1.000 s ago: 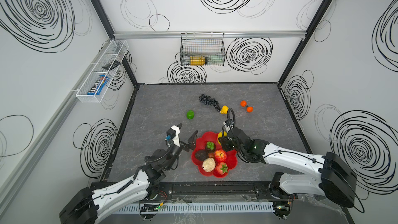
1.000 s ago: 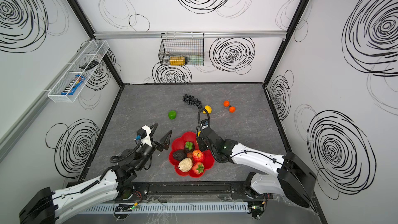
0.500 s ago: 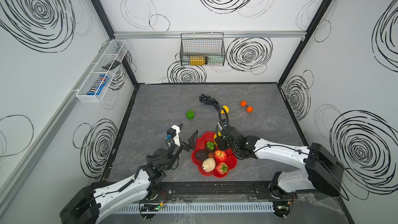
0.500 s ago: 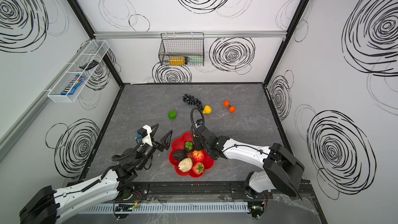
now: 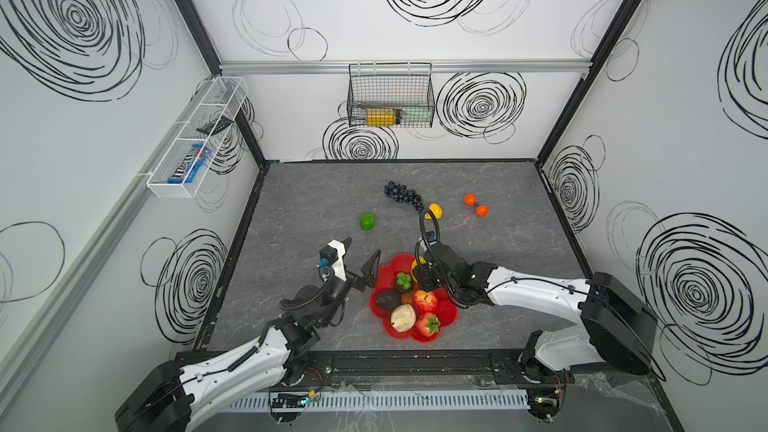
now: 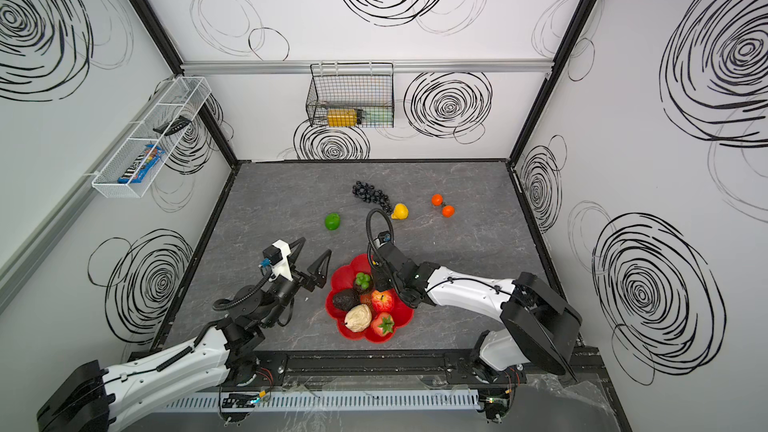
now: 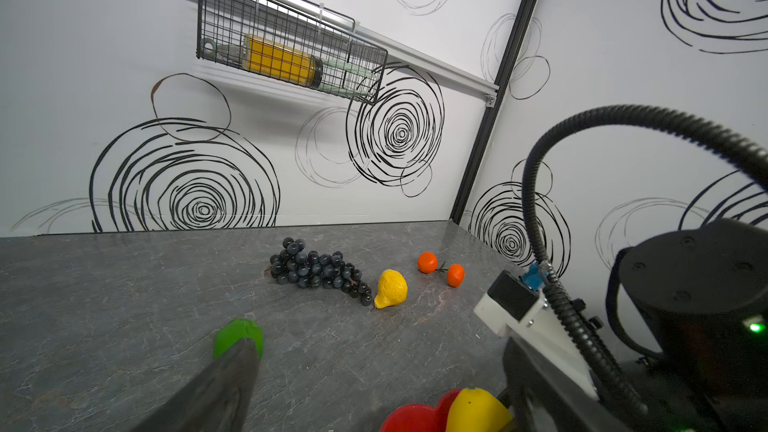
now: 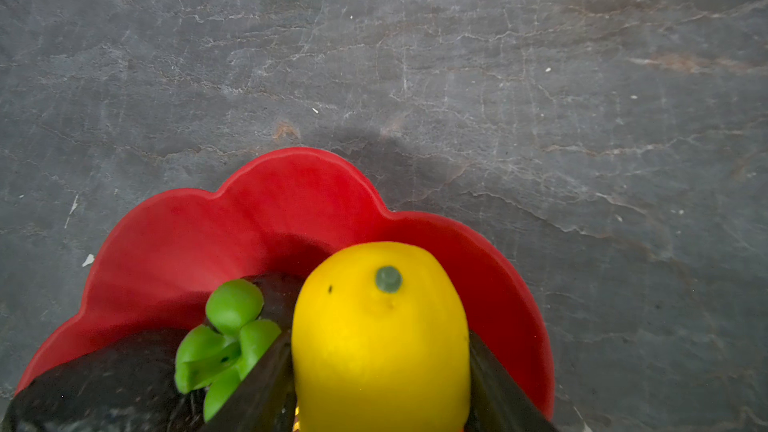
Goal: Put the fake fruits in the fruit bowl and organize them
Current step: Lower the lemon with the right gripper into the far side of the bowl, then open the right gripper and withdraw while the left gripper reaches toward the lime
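My right gripper [image 8: 380, 340] is shut on a yellow lemon [image 8: 380, 326], low over the far right part of the red fruit bowl [image 5: 449, 314]. In the bowl lie a mangosteen [image 5: 403, 281], an avocado [image 5: 387, 299], an apple [image 5: 425, 300], a beige lumpy fruit [image 5: 403, 317] and a strawberry [image 5: 428, 324]. On the table farther back are a lime [image 5: 367, 221], black grapes [image 5: 402, 195], a yellow pear [image 5: 434, 211] and two small tomatoes. My left gripper [image 5: 363, 246] stands open and holds nothing, just left of the bowl.
A black wire basket [image 5: 390, 95] with a yellow container hangs on the back wall. A white mesh basket [image 5: 195, 139] with a blue packet is fixed to the left wall. Black frame rails edge the grey table [image 5: 311, 201].
My right gripper has carried the lemon a little to the left, in over the bowl beside the mangosteen. The left arm has stayed put.
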Controlling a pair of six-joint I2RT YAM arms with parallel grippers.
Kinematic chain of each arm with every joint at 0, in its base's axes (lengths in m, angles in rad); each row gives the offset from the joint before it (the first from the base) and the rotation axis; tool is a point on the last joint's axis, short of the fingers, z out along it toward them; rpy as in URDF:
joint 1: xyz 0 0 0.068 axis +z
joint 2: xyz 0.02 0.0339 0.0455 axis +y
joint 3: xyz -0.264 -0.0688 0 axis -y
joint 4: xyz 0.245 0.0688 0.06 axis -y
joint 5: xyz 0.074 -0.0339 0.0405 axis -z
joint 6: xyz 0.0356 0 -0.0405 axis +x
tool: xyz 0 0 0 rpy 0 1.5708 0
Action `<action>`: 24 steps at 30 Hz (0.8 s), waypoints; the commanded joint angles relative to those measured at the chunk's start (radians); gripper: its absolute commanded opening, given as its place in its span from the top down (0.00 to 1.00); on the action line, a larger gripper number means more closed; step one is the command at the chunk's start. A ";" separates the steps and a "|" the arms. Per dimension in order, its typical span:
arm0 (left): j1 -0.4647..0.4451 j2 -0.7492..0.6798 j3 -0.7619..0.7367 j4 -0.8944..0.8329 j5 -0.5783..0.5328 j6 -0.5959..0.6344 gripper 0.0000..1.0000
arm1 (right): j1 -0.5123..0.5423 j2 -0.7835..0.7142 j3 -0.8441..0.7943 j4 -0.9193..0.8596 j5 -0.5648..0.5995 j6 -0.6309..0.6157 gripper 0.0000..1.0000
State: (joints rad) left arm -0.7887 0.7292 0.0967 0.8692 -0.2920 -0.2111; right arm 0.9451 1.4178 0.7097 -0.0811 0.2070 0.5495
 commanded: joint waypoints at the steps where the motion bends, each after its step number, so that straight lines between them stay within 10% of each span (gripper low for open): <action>1: 0.011 -0.005 -0.008 0.034 0.005 -0.014 0.04 | 0.007 0.007 0.011 0.009 0.007 0.014 0.39; 24: 0.072 0.037 0.047 -0.049 0.034 -0.064 0.04 | 0.008 -0.080 0.056 -0.078 0.040 0.006 0.21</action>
State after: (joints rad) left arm -0.7490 0.7532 0.0971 0.8505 -0.2840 -0.2382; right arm 0.9459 1.3849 0.7204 -0.1207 0.2298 0.5575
